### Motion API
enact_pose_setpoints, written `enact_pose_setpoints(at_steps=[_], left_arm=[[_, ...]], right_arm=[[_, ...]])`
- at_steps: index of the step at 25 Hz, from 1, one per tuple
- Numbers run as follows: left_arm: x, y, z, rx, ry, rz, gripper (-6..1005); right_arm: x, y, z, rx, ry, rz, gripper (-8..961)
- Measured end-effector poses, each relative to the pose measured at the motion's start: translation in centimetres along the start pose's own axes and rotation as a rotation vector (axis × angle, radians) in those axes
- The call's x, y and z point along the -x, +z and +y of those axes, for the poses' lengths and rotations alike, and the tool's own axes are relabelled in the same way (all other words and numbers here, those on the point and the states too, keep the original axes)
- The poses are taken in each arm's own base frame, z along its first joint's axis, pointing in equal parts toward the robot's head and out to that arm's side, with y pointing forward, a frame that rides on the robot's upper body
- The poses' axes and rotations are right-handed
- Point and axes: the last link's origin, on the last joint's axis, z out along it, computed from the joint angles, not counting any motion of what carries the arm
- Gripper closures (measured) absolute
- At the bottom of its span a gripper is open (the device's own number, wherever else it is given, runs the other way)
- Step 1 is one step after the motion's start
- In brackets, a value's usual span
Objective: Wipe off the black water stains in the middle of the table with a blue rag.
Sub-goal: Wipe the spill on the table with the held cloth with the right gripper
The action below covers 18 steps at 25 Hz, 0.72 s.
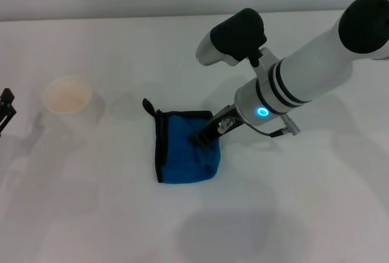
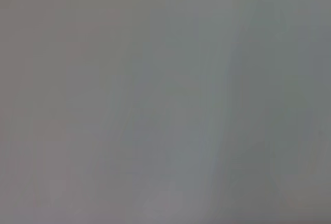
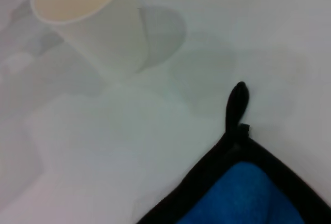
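The blue rag (image 1: 185, 149) lies flat in the middle of the white table (image 1: 292, 214), its black loop (image 1: 148, 105) pointing to the far left. My right gripper (image 1: 203, 136) reaches down from the right and is shut on the rag's right part, pressing it to the table. The right wrist view shows the rag's black-edged corner (image 3: 248, 193) and loop (image 3: 238, 102). The black water stains show in no view. My left gripper (image 1: 6, 110) is parked at the far left edge. The left wrist view shows only a grey blur.
A white paper cup (image 1: 68, 98) stands upright to the left of the rag, a little apart from it; it also shows in the right wrist view (image 3: 88, 22). The table's far edge runs along the top of the head view.
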Motion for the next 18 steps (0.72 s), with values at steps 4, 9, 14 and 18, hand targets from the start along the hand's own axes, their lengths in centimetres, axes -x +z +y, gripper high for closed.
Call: enact_pose_setpoints(at_steps=[4,9,14,18], left_arm=[[-0.1,0.1,0.0,0.002,0.001,0.002,126],[-0.1,0.2,0.1,0.005,0.001,0.005,125],[-0.3,0.5,0.1,0.009,0.004,0.01,125],[-0.3,0.5,0.1,0.01,0.004,0.011,125]], right_arm=[[-0.6,0.0,0.5,0.033,-0.021,0.045,922],[-1.8,-0.2,1.4,0.098,-0.042,0.129,923],[-2.9,-0.5,2.3,0.159,-0.084,0.213,928],[-3.3,-0.6,2.6,0.182,-0.101,0.241,935]])
